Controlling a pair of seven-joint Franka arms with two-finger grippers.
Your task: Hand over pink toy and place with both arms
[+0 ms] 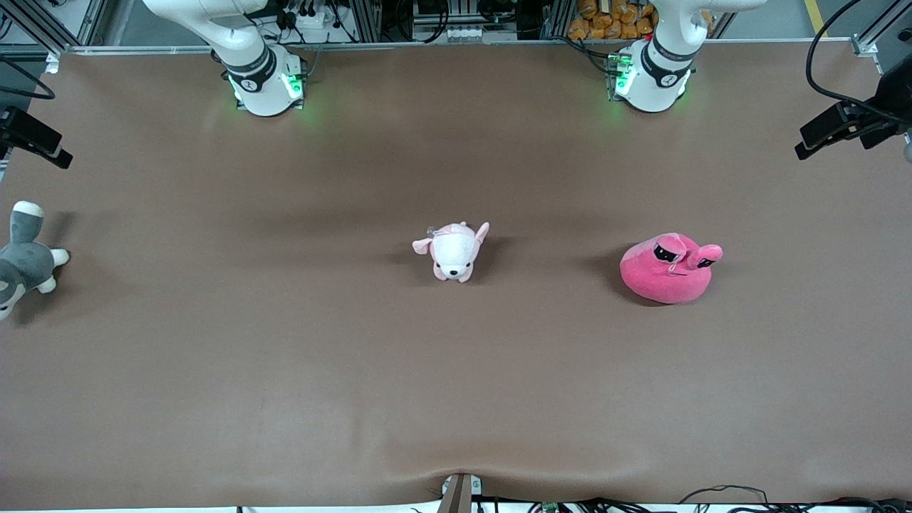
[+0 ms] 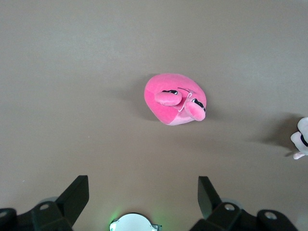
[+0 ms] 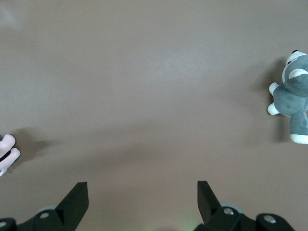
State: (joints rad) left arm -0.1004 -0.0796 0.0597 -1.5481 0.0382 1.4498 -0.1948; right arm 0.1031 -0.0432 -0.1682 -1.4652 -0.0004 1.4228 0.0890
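Note:
The pink toy (image 1: pixel 666 271) sits on the brown table toward the left arm's end, its two stalk eyes up. In the left wrist view the pink toy (image 2: pixel 174 98) lies well below and clear of my left gripper (image 2: pixel 143 192), which hangs high over the table near its own base, open and empty. My right gripper (image 3: pixel 143 192) is open too, high over bare table with nothing between its fingers (image 3: pixel 77 199). In the front view the arms' bases show, the left arm (image 1: pixel 652 71) and the right arm (image 1: pixel 263 78); both grippers show at the side edges of that view.
A small pale pink-and-white puppy plush (image 1: pixel 454 251) sits at the table's middle. A grey-and-white husky plush (image 1: pixel 25 260) lies at the right arm's end, by the table edge. My black grippers (image 1: pixel 848 125) stick in at both ends of the table.

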